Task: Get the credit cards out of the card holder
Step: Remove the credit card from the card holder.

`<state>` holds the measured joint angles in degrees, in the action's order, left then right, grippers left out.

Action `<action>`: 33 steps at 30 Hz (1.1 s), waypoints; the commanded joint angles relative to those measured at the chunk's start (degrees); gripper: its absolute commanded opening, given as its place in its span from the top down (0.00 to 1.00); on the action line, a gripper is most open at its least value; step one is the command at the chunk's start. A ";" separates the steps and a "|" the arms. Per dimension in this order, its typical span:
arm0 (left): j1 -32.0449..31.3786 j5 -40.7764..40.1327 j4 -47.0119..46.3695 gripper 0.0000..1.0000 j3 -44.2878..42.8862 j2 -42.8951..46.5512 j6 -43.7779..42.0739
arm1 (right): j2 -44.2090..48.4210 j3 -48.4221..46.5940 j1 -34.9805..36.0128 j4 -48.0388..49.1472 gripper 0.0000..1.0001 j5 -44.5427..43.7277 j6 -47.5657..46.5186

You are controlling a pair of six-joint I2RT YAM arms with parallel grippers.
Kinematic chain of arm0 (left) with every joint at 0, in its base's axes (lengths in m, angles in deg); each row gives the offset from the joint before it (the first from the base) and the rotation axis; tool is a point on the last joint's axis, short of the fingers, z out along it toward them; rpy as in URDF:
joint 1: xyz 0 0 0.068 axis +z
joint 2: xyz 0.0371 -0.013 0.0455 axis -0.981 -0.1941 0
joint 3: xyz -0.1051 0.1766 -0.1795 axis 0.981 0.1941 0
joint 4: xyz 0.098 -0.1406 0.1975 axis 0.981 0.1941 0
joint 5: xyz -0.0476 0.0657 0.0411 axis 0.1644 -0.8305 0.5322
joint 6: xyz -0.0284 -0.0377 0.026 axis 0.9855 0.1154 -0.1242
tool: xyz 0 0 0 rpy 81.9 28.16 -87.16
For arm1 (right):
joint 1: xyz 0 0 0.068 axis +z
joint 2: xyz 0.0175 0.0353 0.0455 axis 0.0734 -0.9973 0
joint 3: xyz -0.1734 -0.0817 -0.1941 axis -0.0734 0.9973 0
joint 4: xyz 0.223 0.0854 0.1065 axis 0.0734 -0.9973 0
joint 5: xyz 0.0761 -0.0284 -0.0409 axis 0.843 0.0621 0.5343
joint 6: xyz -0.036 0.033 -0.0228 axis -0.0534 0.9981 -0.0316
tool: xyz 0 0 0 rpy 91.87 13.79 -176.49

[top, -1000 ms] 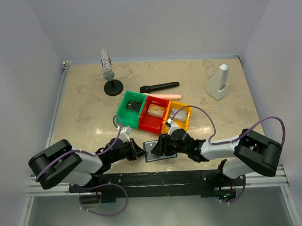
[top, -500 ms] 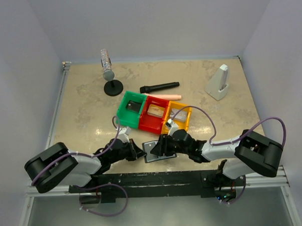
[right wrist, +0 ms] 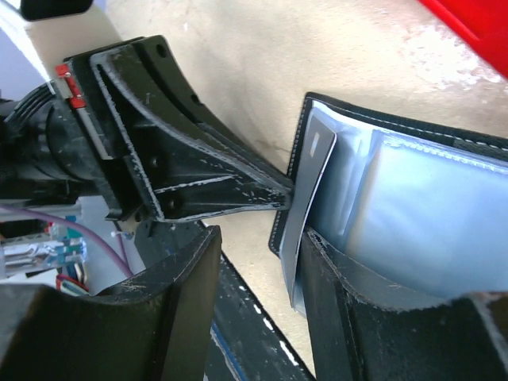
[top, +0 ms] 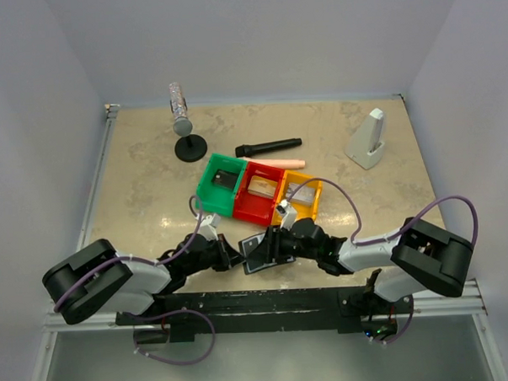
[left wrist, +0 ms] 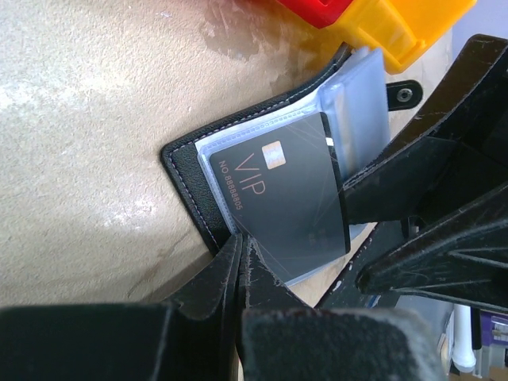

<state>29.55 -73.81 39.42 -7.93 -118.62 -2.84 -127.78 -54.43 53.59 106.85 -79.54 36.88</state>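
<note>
The card holder (top: 253, 260) lies open on the table near the front edge, its black rim (left wrist: 184, 178) and clear sleeves (right wrist: 429, 206) showing. A dark grey VIP card (left wrist: 286, 190) sticks partway out of a sleeve. My left gripper (left wrist: 242, 248) is shut, its tips pressed against the holder's left edge. My right gripper (right wrist: 262, 238) is open. The card's free end (right wrist: 305, 214) stands on edge between its fingers, close against the right-hand finger (right wrist: 333, 278). From above, the two grippers, left (top: 232, 257) and right (top: 269, 247), meet over the holder.
Green (top: 218, 185), red (top: 258, 193) and yellow (top: 301, 198) bins stand in a row just behind the holder. Farther back lie a black stick (top: 269, 146) and a pink object (top: 282, 162). A stand with a grey head (top: 184, 130) is back left, a white wedge (top: 368, 139) back right.
My right gripper has shifted slightly left over the card holder and its jaws have narrowed a little. The left gripper stays shut at the holder's left edge.
</note>
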 commanded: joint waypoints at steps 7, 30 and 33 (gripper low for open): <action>-0.49 0.51 -3.19 1.00 1.03 -0.06 -0.16 | -1.65 -3.66 1.09 4.35 0.52 7.15 0.68; -0.49 0.95 -3.02 0.82 1.55 2.31 -0.34 | -2.53 -8.15 1.09 -5.67 0.52 6.54 -0.02; -0.49 0.16 -1.44 0.79 1.64 3.80 -0.43 | -2.17 -7.97 1.09 -6.38 0.52 6.36 -0.20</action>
<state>29.49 -73.31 39.92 -7.93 -117.15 -2.90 -131.87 -60.33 53.59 99.35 -75.82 36.93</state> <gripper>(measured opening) 0.200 0.484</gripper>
